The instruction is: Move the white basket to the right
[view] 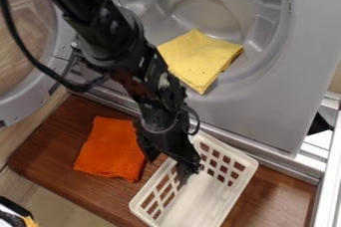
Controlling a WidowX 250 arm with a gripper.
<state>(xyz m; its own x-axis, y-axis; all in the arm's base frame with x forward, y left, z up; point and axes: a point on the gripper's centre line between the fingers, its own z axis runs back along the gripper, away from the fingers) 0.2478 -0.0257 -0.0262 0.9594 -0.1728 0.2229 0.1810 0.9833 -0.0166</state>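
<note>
On the brown counter (273,191), to the right of the orange cloth (110,149), sits the white basket (250,164), probably light, fairly stiff plastic and best held by its thin rim (153,181), with the hand (188,165) at its upper left side, whether open or closed cannot be told.

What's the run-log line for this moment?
gripper: down at white basket | grasp: unclear | basket: on brown board, image-right of orange cloth | yellow cloth: at drum opening
</note>
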